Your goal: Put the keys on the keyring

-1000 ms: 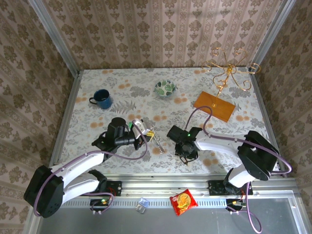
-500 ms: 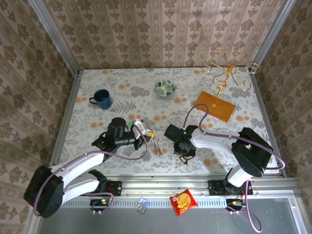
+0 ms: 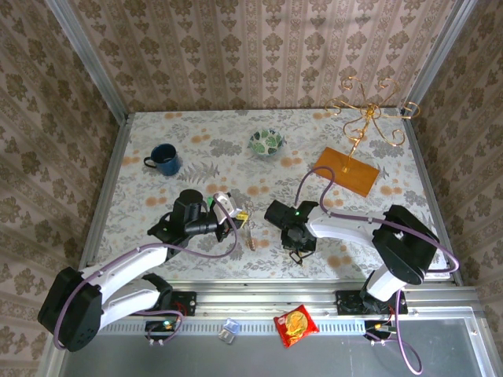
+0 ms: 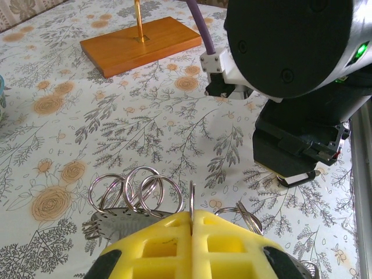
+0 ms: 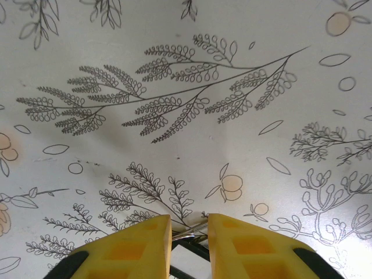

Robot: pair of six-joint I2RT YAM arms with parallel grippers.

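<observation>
Left gripper (image 4: 192, 216): yellow fingers pressing together, pinching bunch of silver metal keys (image 4: 110, 221) by thin upright ring. Several loose rings fanning out at fingertips, over pale floral surface (image 4: 145, 116).
Right gripper (image 5: 189, 224): yellow fingers standing narrowly apart, pointing down at surface. Thin dark keyring loop (image 5: 193, 247) showing in gap; cannot tell whether gripping.
Black right wrist housing (image 4: 290, 46): sitting near keys.
Orange wooden base board (image 4: 139, 43): lying well beyond.
</observation>
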